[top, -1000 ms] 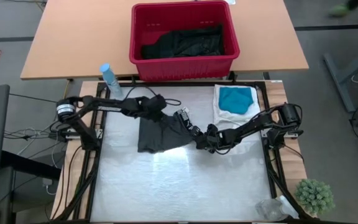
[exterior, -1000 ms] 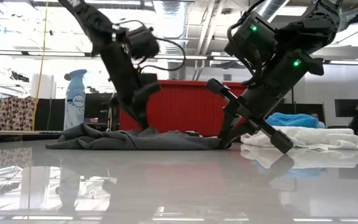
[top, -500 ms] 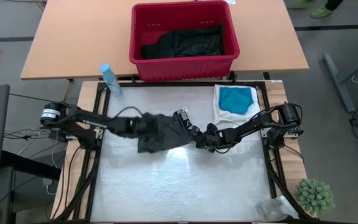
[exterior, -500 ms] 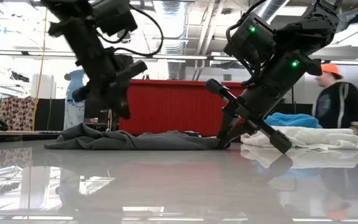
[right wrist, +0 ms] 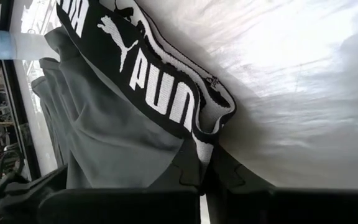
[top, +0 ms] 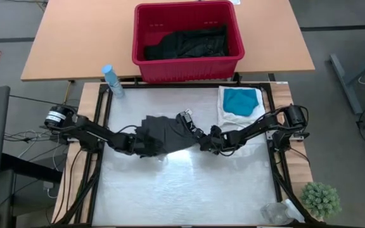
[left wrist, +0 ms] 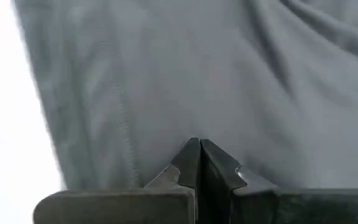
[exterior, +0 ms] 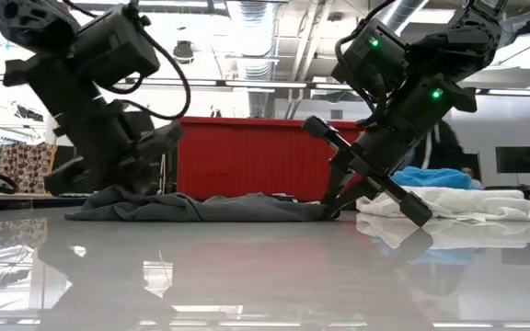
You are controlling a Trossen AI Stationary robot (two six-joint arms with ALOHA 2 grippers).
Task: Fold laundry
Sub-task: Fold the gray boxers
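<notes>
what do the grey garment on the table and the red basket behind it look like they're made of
Grey garment: soft matte knit fabric, probably cotton jersey; it creases and drapes flat, with a woven black elastic waistband bearing white letters. Red basket: rigid moulded plastic, by its smooth, slightly glossy walls and rolled rim.

Table front (top: 189, 190) free; basket (top: 187, 33) on separate desk behind.

We take this for a lab: ceiling ducts (exterior: 274, 14) (bare), a framed bench (top: 189, 190), loose cables (top: 18, 136).
</notes>
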